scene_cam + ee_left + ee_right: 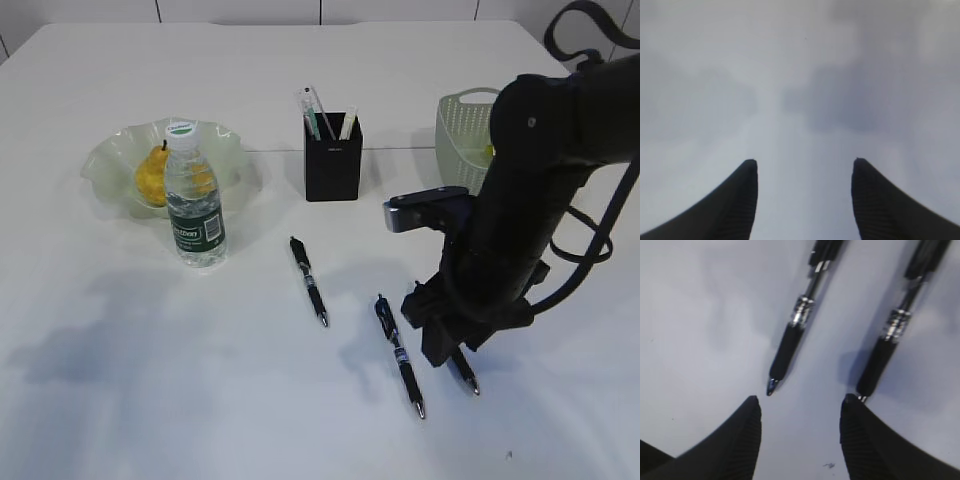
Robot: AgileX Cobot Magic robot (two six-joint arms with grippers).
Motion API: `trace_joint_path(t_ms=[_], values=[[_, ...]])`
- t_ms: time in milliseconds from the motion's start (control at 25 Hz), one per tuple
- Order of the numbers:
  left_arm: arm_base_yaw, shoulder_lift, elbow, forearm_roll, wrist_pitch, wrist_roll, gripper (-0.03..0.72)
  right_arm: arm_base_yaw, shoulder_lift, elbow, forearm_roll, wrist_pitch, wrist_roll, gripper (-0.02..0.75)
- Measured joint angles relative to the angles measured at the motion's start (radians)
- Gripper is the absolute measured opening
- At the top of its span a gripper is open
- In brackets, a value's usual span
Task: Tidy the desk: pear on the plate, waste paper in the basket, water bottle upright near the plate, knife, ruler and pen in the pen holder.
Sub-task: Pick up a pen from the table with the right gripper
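The right gripper (pixel 800 405) hung with jaws apart over two pens (pixel 790 347) on the counter (pixel 120 400); pear (pixel 152 175) sat on the plate (pixel 105 160).

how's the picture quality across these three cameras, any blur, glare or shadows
Exterior view: sharp, evenly lit, soft arm shadows on the table, mild sheen on the water bottle. Left wrist view: only hazy table with vague shadows. Right wrist view: close-up pens slightly soft, faint shadows beside them.

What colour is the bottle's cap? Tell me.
The cap is white with a green band on the bottle; the exterior view shows it best.
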Motion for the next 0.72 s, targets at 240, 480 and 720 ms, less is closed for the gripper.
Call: trace_joint_path(t_ms=[240, 480, 720], values=[[0.0, 0.0, 0.0, 0.0, 0.001, 0.0, 0.415, -0.119, -0.002, -0.002, -0.008, -0.046, 0.052, 0.38], [0.0, 0.0, 0.0, 0.0, 0.001, 0.0, 0.412, -0.128, 0.0, -0.096, -0.069, -0.043, 0.132, 0.38], [0.0, 0.0, 0.0, 0.0, 0.001, 0.0, 0.41, -0.121, 0.078, -0.224, -0.084, 0.018, 0.166, 0.38]])
